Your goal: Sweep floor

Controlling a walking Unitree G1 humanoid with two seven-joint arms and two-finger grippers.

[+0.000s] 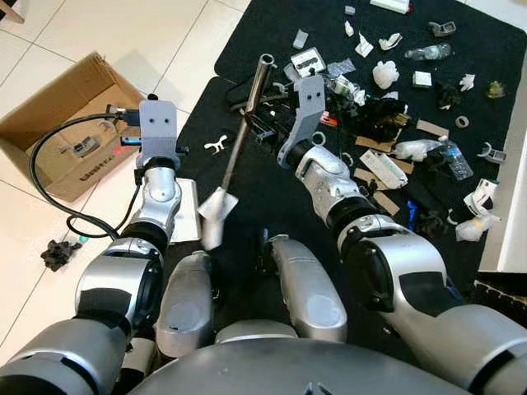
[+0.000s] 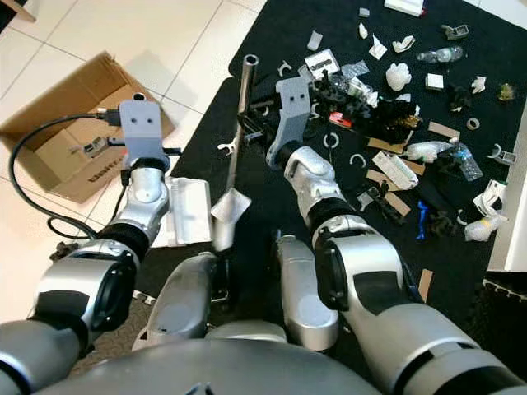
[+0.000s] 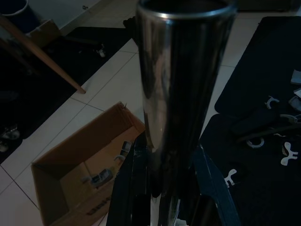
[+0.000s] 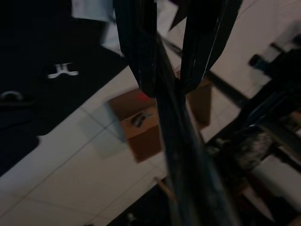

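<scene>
A long metal pole leans over the black mat, its open end far from me and a silver wedge-shaped end near my legs. My right gripper is shut on this pole; in the right wrist view the fingers pinch a thin dark rod. My left gripper is shut on a shiny metal tube, out over the tiles beside the mat. Its wrist mount hides the fingers from the eye views. Litter lies scattered over the mat's far right part.
An open cardboard box sits on the tiles at my left, with a black cable looping beside it. A white dustpan lies by my left forearm. A dark scrap rests on the tiles. A white clip lies on the mat.
</scene>
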